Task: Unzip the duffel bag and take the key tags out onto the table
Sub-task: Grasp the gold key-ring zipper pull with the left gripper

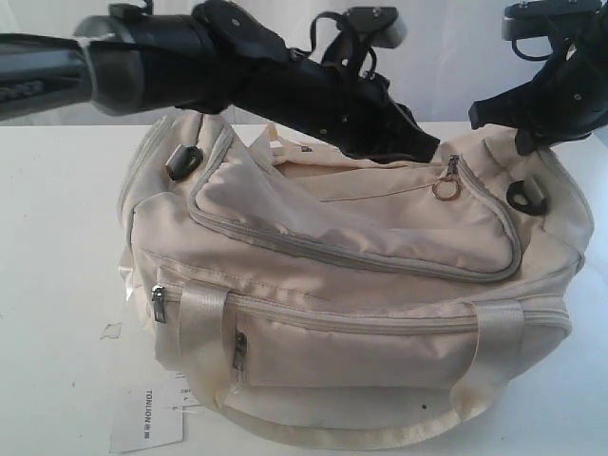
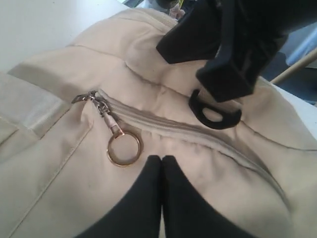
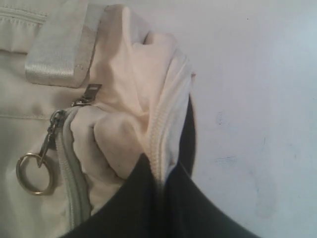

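Note:
The cream duffel bag (image 1: pixel 361 285) lies on the white table (image 1: pixel 57 285), its top zipper closed. The zipper's gold pull ring (image 1: pixel 445 188) (image 2: pixel 124 148) (image 3: pixel 34 173) rests near the bag's right end. My left gripper (image 1: pixel 423 150) (image 2: pixel 162 159) reaches across the bag top. It is shut on nothing, with its tips above the fabric near the ring. At the bag's right end my right gripper (image 1: pixel 527 142) (image 3: pixel 161 171) is shut on a fold of the bag's edge seam (image 3: pixel 163 124). The key tags are hidden.
A white paper label (image 1: pixel 147 418) lies on the table at the bag's front left. Black strap clips (image 1: pixel 183 161) (image 1: pixel 525 197) sit at both ends of the bag. The front pocket has two zipper pulls (image 1: pixel 158 304) (image 1: pixel 240 347).

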Controlling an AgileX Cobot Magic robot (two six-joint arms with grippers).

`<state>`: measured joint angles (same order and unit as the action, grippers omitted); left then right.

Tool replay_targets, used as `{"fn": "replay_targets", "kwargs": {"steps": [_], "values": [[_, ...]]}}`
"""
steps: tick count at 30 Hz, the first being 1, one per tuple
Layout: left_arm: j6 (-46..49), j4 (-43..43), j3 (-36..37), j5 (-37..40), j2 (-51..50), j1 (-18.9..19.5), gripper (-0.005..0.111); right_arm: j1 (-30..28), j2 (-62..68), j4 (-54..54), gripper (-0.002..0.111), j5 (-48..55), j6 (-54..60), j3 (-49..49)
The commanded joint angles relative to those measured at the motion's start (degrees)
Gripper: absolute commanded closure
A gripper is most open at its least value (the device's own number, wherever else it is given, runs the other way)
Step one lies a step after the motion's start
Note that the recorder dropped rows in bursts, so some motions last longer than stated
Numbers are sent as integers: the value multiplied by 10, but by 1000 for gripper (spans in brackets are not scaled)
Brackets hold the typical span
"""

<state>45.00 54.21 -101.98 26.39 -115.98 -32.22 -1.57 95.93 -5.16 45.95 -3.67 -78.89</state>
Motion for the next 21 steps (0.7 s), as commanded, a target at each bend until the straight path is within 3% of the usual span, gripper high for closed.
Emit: {"fn": "replay_targets", "kwargs": {"steps": [1, 2, 4, 6, 14, 21], "values": [[1, 6, -47, 1, -53, -11, 73, -2, -7, 9, 108, 1, 6, 3], [-2, 6, -56, 1, -66, -11, 59, -2, -7, 9, 108, 1, 4, 3], [-2, 7, -60, -6, -76, -13, 42, -2, -7, 27, 108, -3, -7, 3], [-2, 7, -60, -29, -79, -18, 36, -2, -7, 30, 108, -6, -17, 3], [-1, 7, -60, -118, -99, -50, 33, -2, -14, 41, 108, -8, -46, 3], [-4, 10, -60, -129, -118, -50, 33, -2, -28, 42, 108, -11, -46, 3]]}}
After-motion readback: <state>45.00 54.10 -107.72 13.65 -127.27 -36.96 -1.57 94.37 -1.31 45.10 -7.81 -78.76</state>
